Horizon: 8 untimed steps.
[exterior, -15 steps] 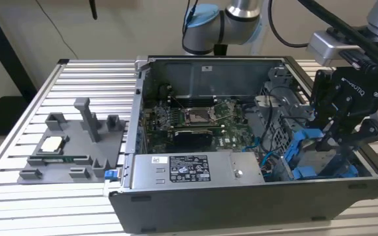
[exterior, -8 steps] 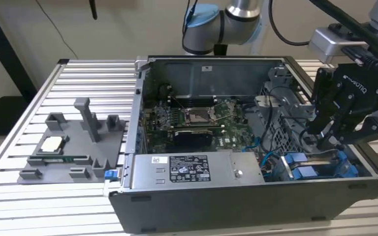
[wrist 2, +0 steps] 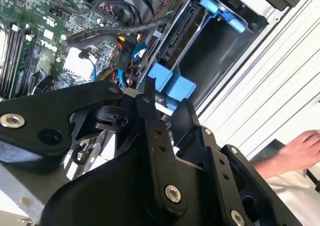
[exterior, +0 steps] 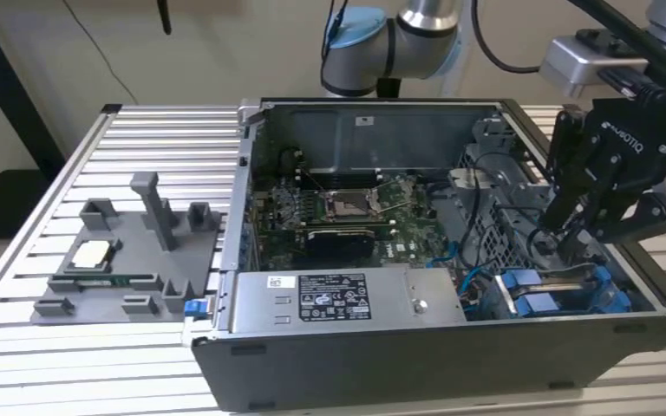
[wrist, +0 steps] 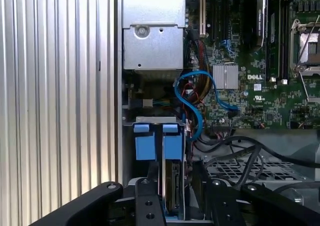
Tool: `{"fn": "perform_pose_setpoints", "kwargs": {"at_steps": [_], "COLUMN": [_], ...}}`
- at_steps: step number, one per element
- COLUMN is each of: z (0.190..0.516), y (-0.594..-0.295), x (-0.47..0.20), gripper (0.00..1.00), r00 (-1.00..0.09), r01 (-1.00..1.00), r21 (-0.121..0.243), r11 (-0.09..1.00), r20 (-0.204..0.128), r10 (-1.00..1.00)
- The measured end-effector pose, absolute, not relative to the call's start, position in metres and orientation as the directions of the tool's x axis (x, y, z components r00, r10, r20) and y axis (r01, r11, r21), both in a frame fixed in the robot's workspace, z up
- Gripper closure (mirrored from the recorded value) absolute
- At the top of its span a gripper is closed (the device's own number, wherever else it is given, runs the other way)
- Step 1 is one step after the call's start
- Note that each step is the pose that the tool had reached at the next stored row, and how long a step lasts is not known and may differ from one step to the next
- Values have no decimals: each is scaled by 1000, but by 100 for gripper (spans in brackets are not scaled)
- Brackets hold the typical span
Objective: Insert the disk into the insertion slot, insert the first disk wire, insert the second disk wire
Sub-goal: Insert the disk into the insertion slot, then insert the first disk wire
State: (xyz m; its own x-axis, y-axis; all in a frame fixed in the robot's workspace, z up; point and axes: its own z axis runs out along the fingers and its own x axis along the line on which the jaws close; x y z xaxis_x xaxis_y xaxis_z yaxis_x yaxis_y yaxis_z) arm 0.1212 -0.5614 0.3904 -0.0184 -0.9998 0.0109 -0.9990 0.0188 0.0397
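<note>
Black metal gripper [wrist: 172,208] hovers above the near end of the flat grey-silver disk in its bright blue plastic carrier [wrist: 174,186], its fingers clear of the disk. In the first wrist view the disk stands on edge in the slot just inside the wall of the dark grey computer case [wrist: 119,86], so only 1 thin edge shows; its near end is hidden under the gripper. Its long axis runs along that wall, and the end with 2 blue tabs [wrist: 172,142] points toward the silver power-supply box [wrist: 152,31]. Just beside the tabs a looped blue flat cable [wrist: 192,103] rises to the green motherboard [wrist: 260,86]; its other end is lost among dark wires. In the second wrist view an open bay with a blue frame [wrist 2: 220,11] lies beyond the gripper, and a person's hand [wrist 2: 302,148] shows past the ribbed aluminium table [wrist 2: 270,76]. In the exterior view, a grey fixture plate [exterior: 114,269] sits on the table at that view's left, well apart from the case.
</note>
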Motion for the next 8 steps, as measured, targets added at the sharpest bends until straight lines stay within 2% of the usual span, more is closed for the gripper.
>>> {"fn": "perform_pose_setpoints", "kwargs": {"at_steps": [8], "z": [391], "y": [-538], "x": [121], "gripper": [60], "r00": [-18], "r01": [-999], "r21": [39], "r11": [19], "r20": [22], "r10": [-1000]}}
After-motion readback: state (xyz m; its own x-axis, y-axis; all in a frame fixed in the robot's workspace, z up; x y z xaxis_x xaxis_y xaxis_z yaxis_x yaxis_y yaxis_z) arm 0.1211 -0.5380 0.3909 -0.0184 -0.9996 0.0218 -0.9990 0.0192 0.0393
